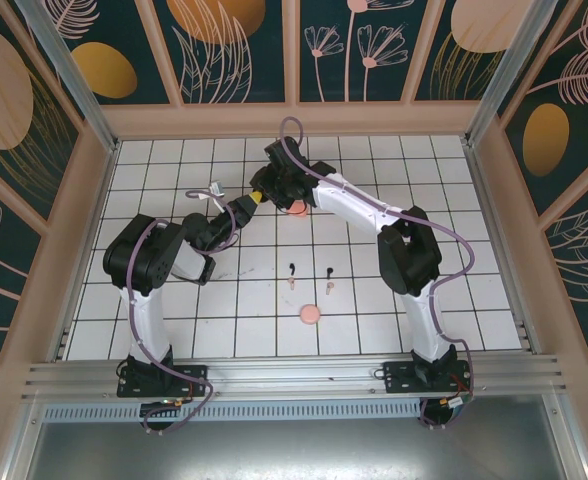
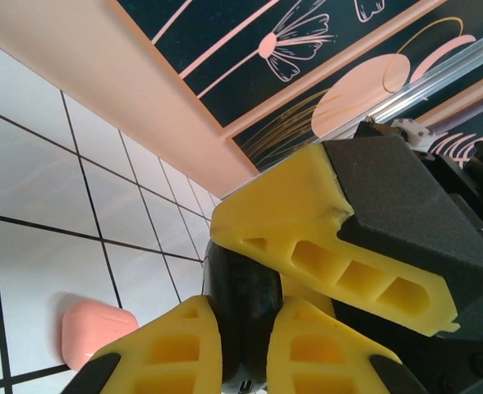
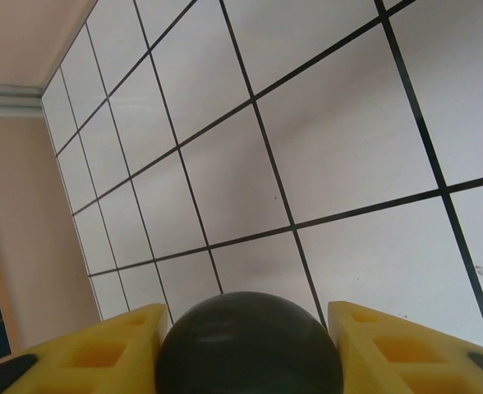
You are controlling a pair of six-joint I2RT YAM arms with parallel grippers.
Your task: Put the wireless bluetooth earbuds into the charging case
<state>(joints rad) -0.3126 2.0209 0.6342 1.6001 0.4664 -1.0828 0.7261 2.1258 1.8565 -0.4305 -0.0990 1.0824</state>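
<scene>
A black charging case (image 2: 243, 283) hangs above the tiles at the back middle, where both arms meet. My left gripper (image 2: 246, 318) (image 1: 251, 203) is shut on it, one yellow finger on each side. My right gripper (image 3: 246, 312) (image 1: 271, 189) straddles the same black case (image 3: 250, 349) from the other end, with a thin gap at its right finger, and one of its fingers (image 2: 307, 238) lies over the case's top. Tiny earbuds lie loose on the tiles: two black ones (image 1: 292, 268) (image 1: 331, 270), and two pale ones (image 1: 292, 284) (image 1: 329, 293).
A pink case (image 1: 297, 209) (image 2: 94, 332) lies on the tiles just below the grippers. A round pink case (image 1: 309, 315) sits nearer the front. The peach back wall (image 1: 294, 120) stands close behind the arms, and metal posts frame the sides.
</scene>
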